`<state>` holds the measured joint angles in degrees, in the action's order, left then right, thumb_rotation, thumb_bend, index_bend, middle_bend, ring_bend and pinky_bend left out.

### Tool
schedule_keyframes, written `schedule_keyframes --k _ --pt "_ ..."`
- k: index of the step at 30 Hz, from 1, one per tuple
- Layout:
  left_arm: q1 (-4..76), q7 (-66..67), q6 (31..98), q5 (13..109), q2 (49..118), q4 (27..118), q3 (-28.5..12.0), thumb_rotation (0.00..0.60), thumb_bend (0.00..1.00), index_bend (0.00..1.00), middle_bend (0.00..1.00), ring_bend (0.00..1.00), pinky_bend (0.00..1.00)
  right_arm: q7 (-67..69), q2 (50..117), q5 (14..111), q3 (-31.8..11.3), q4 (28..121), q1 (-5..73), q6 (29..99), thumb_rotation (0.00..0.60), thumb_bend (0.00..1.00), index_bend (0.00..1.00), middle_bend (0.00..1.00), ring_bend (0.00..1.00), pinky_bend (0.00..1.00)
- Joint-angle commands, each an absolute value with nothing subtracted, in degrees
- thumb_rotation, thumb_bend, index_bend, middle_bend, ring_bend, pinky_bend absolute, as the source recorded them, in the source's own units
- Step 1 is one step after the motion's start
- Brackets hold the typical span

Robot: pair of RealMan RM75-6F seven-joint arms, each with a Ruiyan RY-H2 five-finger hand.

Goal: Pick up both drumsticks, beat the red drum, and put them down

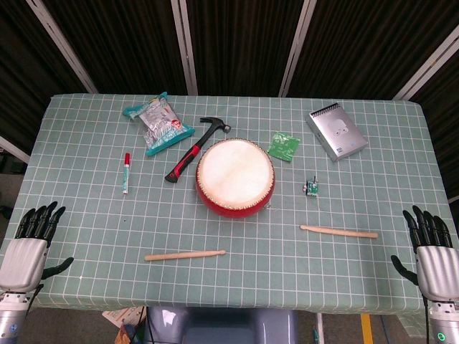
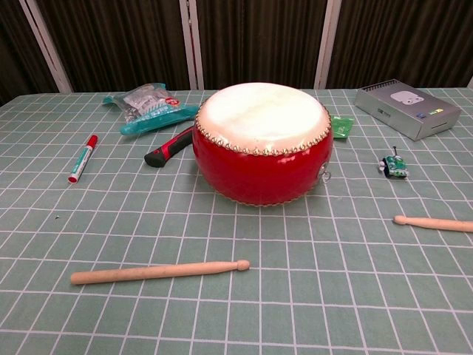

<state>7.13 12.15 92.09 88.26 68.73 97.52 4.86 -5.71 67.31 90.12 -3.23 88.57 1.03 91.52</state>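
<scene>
We've got both hands parked at the worktop's [image 1: 86,215] near corners, left hand [image 1: 27,251] and right hand [image 1: 432,254], fingers spread, holding nothing. Both drumsticks lie flat, left drumstick [image 1: 185,255] and right drumstick [image 1: 338,231], in open space. The red drum [image 1: 235,175] sits mid-worktop, a hammer [image 1: 195,149] just behind it.

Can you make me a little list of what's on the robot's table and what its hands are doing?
drum: red drum, middle of the table
left drumstick: flat on the cloth, in front of the drum
right drumstick: flat on the cloth, untouched
left hand: open, at the table's edge, holding nothing
right hand: open, at the table's edge, holding nothing
behind or beside the drum: hammer, marker, snack bag, grey box
</scene>
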Motion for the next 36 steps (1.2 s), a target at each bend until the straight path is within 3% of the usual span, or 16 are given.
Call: schedule_keyframes --k 1,5,8,11,13,15,18,24,36 --pt "6.96 12.08 91.87 88.38 68.63 97.58 4.69 0.600 0.00 0.00 0.00 0.00 0.02 -5.93 67.32 90.25 -3.16 88.64 0.94 91.68 0.600 0.26 0.00 0.00 0.00 0.08" --pt "6.77 12.03 91.45 88.45 68.52 97.80 4.48 0.600 0.00 0.00 0.00 0.00 0.03 -6.10 67.32 90.29 -3.17 88.69 0.92 91.71 0.600 0.26 0.00 0.00 0.00 0.08" --pt "6.84 12.28 90.71 88.50 68.55 98.18 4.30 0.600 0.00 0.00 0.03 0.07 0.14 -5.93 67.27 90.27 -3.14 88.72 0.85 91.74 0.600 0.26 0.00 0.00 0.00 0.08" --pt "7.23 12.98 90.01 88.90 69.01 98.35 3.85 0.600 0.00 0.01 0.32 0.42 0.50 -6.01 67.31 90.23 -3.14 88.66 0.94 91.52 0.600 0.26 0.00 0.00 0.00 0.08" --pt "7.52 13.27 89.20 88.91 69.33 98.71 3.64 0.600 0.03 0.08 0.59 0.70 0.75 -6.05 67.31 90.10 -3.19 88.74 1.03 91.31 0.600 0.26 0.00 0.00 0.00 0.08" --pt "7.85 13.13 87.56 88.24 69.50 99.58 3.64 0.600 0.07 0.20 0.79 0.87 0.89 -6.06 67.31 90.00 -3.21 88.83 1.06 91.19 0.600 0.26 0.00 0.00 0.00 0.08" --pt "8.64 13.24 83.64 85.67 68.98 102.78 3.79 0.600 0.12 0.31 0.96 0.99 0.99 -6.12 67.26 90.00 -3.19 88.95 1.07 91.11 0.600 0.26 0.00 0.00 0.00 0.08" --pt "11.20 17.06 76.49 80.32 69.24 108.18 3.03 0.600 0.17 0.45 1.00 1.00 1.00 -6.42 67.20 89.94 -3.14 89.09 1.05 90.99 0.600 0.26 0.00 0.00 0.00 0.08" --pt "17.84 33.47 69.26 64.55 77.35 112.44 -1.81 0.600 0.20 0.46 1.00 1.00 1.00 -6.31 67.16 89.80 -3.22 89.23 0.94 91.07 0.600 0.26 0.00 0.00 0.00 0.08"
